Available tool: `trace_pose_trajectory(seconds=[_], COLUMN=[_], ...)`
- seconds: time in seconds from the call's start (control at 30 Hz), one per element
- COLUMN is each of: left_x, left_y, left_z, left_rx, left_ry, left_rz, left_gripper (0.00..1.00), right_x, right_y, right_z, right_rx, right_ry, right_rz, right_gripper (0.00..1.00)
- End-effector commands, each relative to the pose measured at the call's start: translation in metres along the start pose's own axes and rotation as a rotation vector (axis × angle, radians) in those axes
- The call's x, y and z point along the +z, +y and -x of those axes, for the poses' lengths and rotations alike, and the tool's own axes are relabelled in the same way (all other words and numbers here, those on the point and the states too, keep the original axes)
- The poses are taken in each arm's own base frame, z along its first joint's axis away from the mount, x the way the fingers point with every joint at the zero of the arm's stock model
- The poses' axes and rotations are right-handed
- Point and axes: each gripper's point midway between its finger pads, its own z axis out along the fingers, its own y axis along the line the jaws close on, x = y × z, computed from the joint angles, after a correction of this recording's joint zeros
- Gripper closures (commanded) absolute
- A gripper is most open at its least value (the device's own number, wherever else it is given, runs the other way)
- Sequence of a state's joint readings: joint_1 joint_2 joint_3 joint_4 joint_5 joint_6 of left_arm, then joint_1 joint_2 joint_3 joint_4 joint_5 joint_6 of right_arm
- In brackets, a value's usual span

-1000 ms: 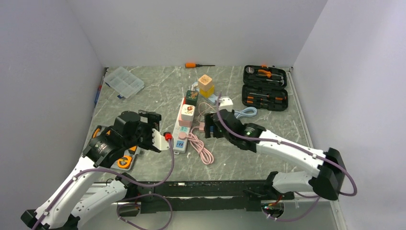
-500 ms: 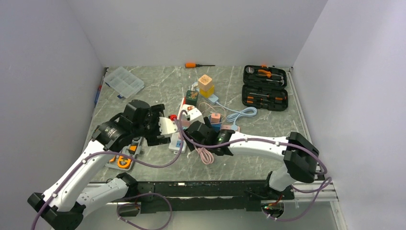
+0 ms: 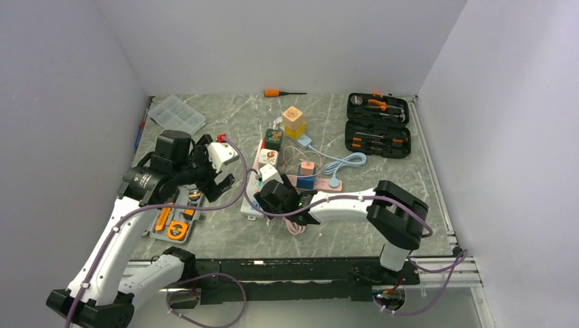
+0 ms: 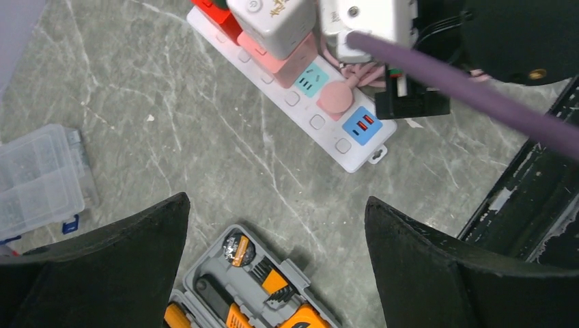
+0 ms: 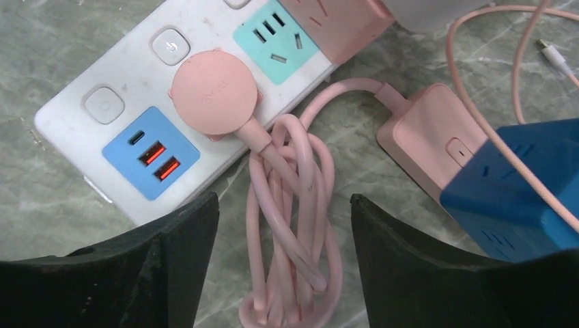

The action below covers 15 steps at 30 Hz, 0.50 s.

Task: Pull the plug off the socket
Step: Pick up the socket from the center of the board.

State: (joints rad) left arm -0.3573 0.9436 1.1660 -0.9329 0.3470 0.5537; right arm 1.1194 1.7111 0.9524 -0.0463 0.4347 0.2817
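From above, the left gripper (image 3: 220, 164) is hovering left of the power strip (image 3: 249, 205), while the right gripper (image 3: 272, 195) is hanging directly over it. In the left wrist view, the jaws are standing spread, gripping nothing. In the right wrist view, the jaws are gaping wide above the coiled cable (image 5: 293, 225), and the pink plug (image 5: 214, 90) is sitting in the strip's socket.

The grey marbled table (image 3: 416, 178) is carrying a white power strip (image 4: 321, 123) at its centre, with a pink cord (image 5: 293, 225) coiling beside it at 6 o'clock. A clear box (image 3: 179, 115) is sitting at 10 o'clock, a screwdriver (image 3: 281, 92) at 12, a black tool case (image 3: 377, 125) at 2, and a grey tool kit (image 3: 174, 224) at 8.
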Motion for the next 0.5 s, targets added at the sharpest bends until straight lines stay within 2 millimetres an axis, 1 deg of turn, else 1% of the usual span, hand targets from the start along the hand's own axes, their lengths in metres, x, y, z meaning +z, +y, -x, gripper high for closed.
trace_pose_trajectory(seconds=[0.0, 0.1, 0.17, 0.2, 0.23, 0.3, 0.33, 0.37, 0.47], left_x=[0.005, 0.006, 0.010, 0.011, 0.009, 0.013, 0.015, 0.015, 0.021], left_y=[-0.014, -0.015, -0.017, -0.022, -0.025, -0.027, -0.028, -0.026, -0.033], left_z=[0.000, -0.011, -0.026, -0.035, -0.042, -0.053, -0.054, -0.051, -0.052], left_rx=[-0.007, 0.062, 0.119, 0.160, 0.204, 0.249, 0.269, 0.291, 0.320], left_ry=[-0.037, -0.032, -0.018, -0.015, -0.027, -0.055, -0.079, -0.111, -0.142], left_rz=[-0.067, -0.056, -0.041, -0.050, -0.039, -0.001, 0.016, 0.037, 0.013], left_gripper=[0.01, 0.01, 0.01, 0.02, 0.02, 0.01, 0.00, 0.01, 0.01], right_x=[0.015, 0.026, 0.029, 0.031, 0.033, 0.035, 0.037, 0.038, 0.038], right_y=[0.011, 0.013, 0.013, 0.013, 0.012, 0.015, 0.015, 0.016, 0.020], right_z=[0.008, -0.005, -0.013, -0.017, -0.020, -0.026, -0.028, -0.031, -0.030], right_rx=[0.000, -0.016, -0.015, -0.013, -0.011, -0.008, -0.006, -0.005, -0.003], right_ry=[-0.035, -0.002, 0.014, 0.022, 0.029, 0.040, 0.045, 0.052, 0.060], right_rz=[0.030, 0.023, 0.021, 0.020, 0.016, 0.022, 0.025, 0.028, 0.037], right_gripper=[0.30, 0.32, 0.34, 0.35, 0.36, 0.38, 0.39, 0.41, 0.51])
